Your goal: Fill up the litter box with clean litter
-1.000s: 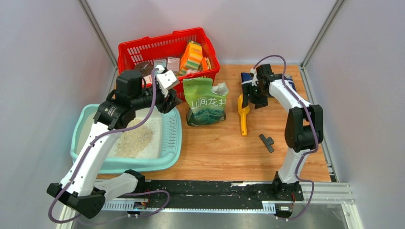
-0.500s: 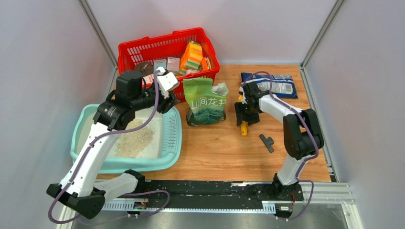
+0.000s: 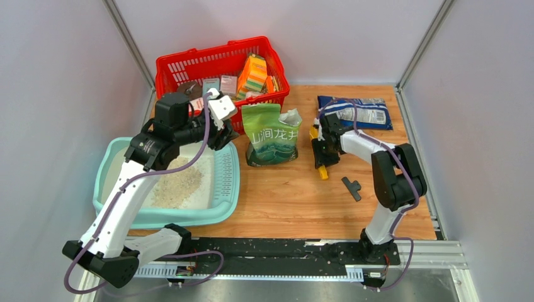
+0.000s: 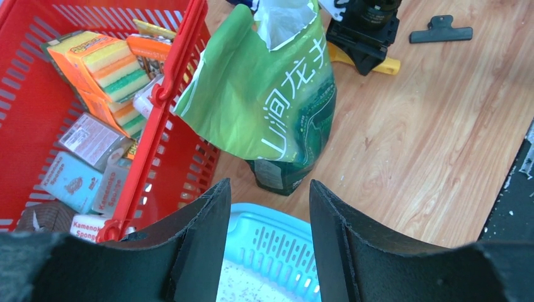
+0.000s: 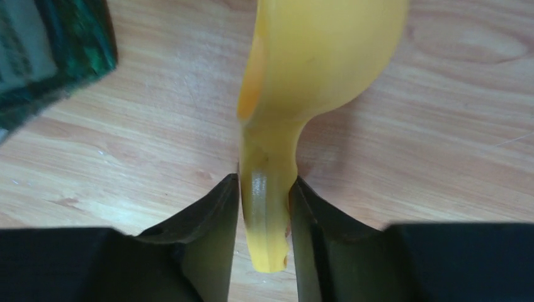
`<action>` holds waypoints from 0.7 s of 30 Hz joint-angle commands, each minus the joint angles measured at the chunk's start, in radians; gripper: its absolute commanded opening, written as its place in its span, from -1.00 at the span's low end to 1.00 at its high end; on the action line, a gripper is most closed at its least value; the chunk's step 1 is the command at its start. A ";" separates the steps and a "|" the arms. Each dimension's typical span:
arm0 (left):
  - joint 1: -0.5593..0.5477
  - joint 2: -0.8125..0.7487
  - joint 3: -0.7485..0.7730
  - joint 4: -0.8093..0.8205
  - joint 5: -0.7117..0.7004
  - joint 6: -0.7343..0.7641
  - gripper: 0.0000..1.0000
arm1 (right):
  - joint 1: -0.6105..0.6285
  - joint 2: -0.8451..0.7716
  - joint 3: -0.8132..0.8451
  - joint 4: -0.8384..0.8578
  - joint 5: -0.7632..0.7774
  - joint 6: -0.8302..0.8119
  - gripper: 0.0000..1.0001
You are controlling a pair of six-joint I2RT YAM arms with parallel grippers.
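Right gripper [image 5: 264,207] clamped on the handle of the yellow scoop [image 5: 321,56], which lies right of the green bag [image 3: 272,135], presumably for scooping; bowl far, handle near. Left gripper [image 4: 267,201], fingers apart and empty, hovers over the litter box [image 3: 230,189] at near left, long axis left–right, grille end right; clean litter [image 3: 176,185] heaped inside

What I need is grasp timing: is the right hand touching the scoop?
Touching. The right wrist view shows the right hand with its fingers pressed against both sides of the scoop handle, no gap.
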 commanded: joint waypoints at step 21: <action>-0.090 0.039 0.027 0.000 0.050 0.095 0.20 | -0.127 -0.644 0.025 -0.055 -0.393 -0.724 -1.00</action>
